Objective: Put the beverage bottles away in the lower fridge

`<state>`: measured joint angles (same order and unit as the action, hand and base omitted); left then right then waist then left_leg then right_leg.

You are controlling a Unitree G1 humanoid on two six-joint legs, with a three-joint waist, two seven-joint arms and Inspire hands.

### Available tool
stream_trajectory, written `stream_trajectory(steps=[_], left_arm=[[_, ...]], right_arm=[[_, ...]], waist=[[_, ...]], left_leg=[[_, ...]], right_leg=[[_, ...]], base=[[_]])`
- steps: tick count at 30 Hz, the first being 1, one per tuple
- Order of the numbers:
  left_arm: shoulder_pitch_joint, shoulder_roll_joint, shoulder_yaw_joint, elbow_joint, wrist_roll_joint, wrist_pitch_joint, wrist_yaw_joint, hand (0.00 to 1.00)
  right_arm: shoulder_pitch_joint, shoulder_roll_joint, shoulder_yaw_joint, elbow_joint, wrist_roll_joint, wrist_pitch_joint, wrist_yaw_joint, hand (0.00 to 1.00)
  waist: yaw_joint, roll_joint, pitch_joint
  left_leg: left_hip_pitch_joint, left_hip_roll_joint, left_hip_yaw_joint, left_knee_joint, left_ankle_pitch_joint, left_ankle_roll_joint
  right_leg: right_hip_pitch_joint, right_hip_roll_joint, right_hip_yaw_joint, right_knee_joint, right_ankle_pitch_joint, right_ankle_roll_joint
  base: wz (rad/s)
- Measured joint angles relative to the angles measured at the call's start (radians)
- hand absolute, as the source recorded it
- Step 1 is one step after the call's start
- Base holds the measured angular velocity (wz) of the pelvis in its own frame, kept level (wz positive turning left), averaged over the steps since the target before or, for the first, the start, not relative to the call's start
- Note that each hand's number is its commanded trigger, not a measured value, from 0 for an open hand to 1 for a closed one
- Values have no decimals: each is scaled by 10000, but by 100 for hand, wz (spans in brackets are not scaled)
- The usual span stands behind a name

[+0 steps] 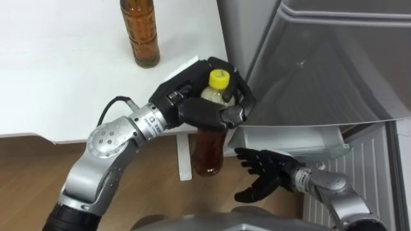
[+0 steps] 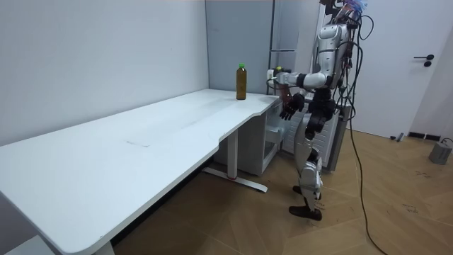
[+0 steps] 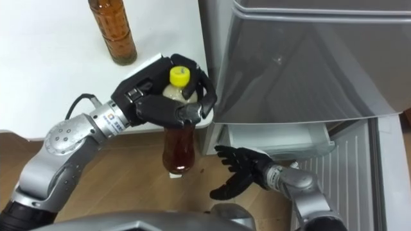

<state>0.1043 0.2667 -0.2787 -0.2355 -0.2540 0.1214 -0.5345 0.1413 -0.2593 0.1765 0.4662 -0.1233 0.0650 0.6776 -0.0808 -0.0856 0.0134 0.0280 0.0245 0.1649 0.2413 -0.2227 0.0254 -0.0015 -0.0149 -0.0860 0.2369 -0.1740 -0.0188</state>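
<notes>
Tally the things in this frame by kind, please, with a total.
Bottles: 2, the yellow-capped bottle in the left hand and the standing bottle
Tables: 1, the white table
Fridges: 1, the fridge
Total: 4

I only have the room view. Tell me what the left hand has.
Observer: The left hand is curled round the top of a yellow-capped bottle, upright beside the corner of the table.
Operator: Report the right hand.
Observer: The right hand is open, fingers spread, lower than the bottle, holding nothing.
Operator: Check the fridge.
Observer: A white drawer shows below the grey fridge door.
</notes>
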Motion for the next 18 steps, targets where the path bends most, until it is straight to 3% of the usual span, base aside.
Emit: stream_trajectory(steps=[8,12,18], left_arm=[[-1,22,-242,0,320,-110,24,100],[0,289,-533,13,313,-202,24,100],[0,467,-848,422,307,-208,-275,100]], right_arm=[[-26,-237,257,-998,107,11,778,0],[10,-302,422,-1274,873,5,1050,0],[29,-583,785,-1624,1761,11,1385,0]], waist=[[39,-4,4],[33,-28,17],[45,-84,52]], left_leg=[[-20,5,-1,-50,-82,-2],[23,6,6,-36,-81,-2],[11,6,-7,-44,-100,5]], right_leg=[[-114,23,34,-1,-8,12],[-22,25,60,13,-9,13],[-34,30,49,13,-8,14]], base=[[-1],[0],[0]])
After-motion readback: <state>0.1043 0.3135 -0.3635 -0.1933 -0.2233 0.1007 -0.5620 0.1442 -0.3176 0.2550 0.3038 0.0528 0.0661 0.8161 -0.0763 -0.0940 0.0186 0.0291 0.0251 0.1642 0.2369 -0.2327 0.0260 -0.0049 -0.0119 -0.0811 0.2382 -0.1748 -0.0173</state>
